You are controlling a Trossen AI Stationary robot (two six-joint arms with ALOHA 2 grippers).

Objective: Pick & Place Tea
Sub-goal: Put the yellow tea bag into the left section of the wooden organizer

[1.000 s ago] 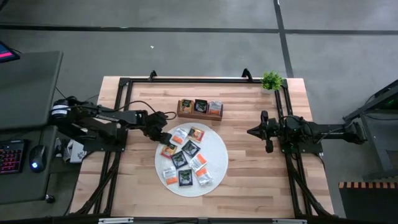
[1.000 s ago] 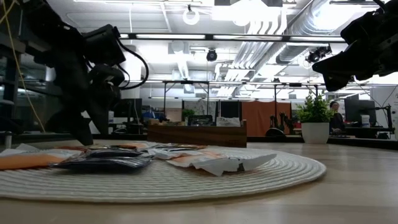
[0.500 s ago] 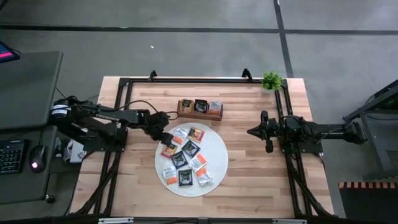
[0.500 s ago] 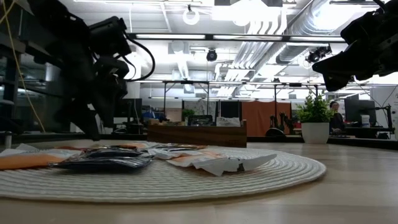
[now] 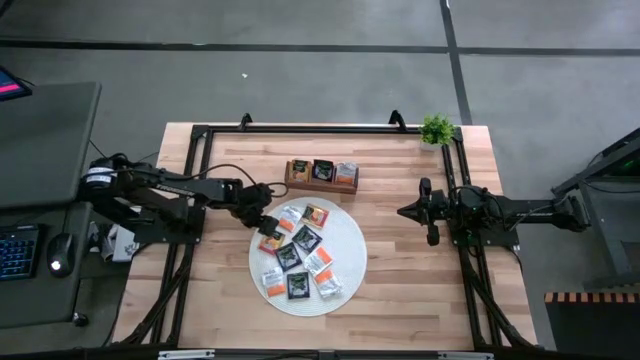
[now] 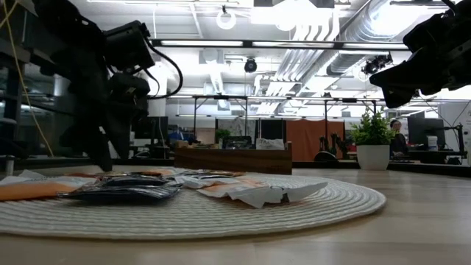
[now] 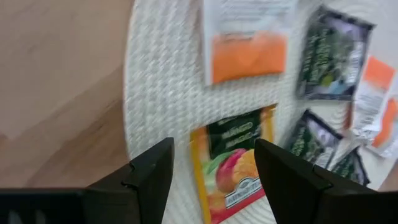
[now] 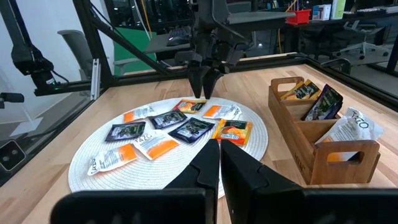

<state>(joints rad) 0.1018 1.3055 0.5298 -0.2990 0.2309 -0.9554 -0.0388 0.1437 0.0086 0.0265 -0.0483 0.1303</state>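
Several small tea sachets, black, orange and white, lie flat on the round white mat [image 5: 350, 243]. My left gripper [image 7: 214, 149] hovers open over the mat's left edge [image 5: 264, 222], fingers slanting down. An orange mango sachet [image 7: 233, 165] lies on the mat below the gap between the fingers, and they do not touch it. A white-and-orange sachet [image 7: 245, 43] and black ones [image 7: 329, 59] lie beyond it. The brown wooden tray [image 5: 322, 187], at the far side of the mat, holds sachets standing in its compartments. My right gripper [image 8: 219, 144] waits shut at the table's right [image 5: 403, 212].
A small potted plant [image 5: 437, 129] stands at the far right corner. A black frame [image 5: 200, 135] runs round the table's edges. Bare wood lies between the mat and my right gripper. A desk with a keyboard [image 5: 18, 250] stands left of the table.
My left arm's wrist has hardly moved above the mat's left edge. Its fingers stand as wide apart as before. No sachet has moved.
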